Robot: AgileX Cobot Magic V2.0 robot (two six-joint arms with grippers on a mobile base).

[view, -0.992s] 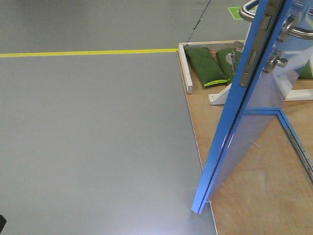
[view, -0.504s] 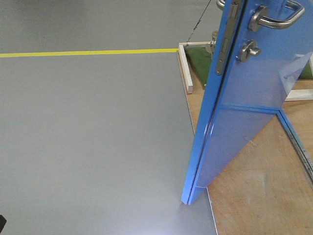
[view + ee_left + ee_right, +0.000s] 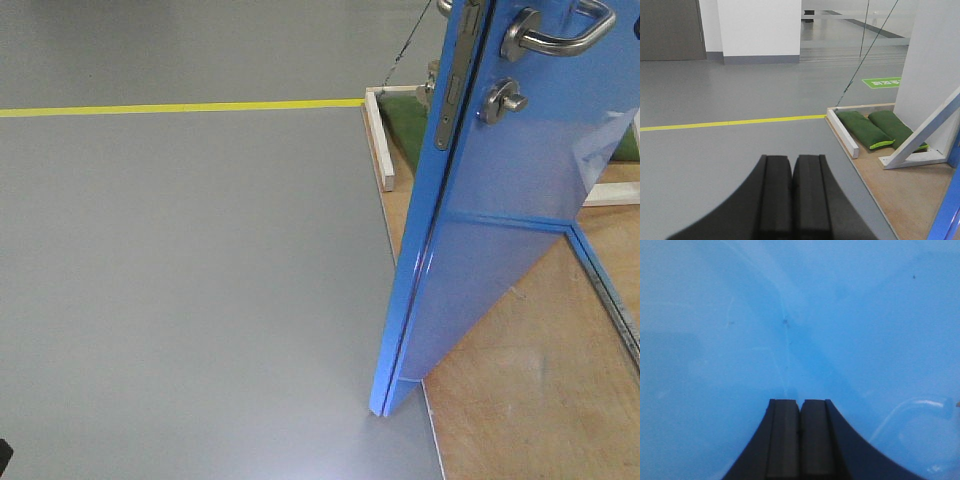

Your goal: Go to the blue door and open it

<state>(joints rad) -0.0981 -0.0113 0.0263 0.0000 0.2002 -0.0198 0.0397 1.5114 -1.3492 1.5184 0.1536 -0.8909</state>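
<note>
Jaws pressed together and empty on both: right gripper (image 3: 800, 407) faces the blue door (image 3: 790, 315) close up, left gripper (image 3: 791, 165) looks over grey floor (image 3: 715, 150) toward green sandbags (image 3: 862, 129), door ajar at front right, bottom corner over floor beside plywood base (image 3: 530, 400).

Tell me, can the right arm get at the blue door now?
Probably yes: the right gripper, shut, faces the blue door, whose panel fills its view, with nothing between them. Contact I cannot tell.
</note>
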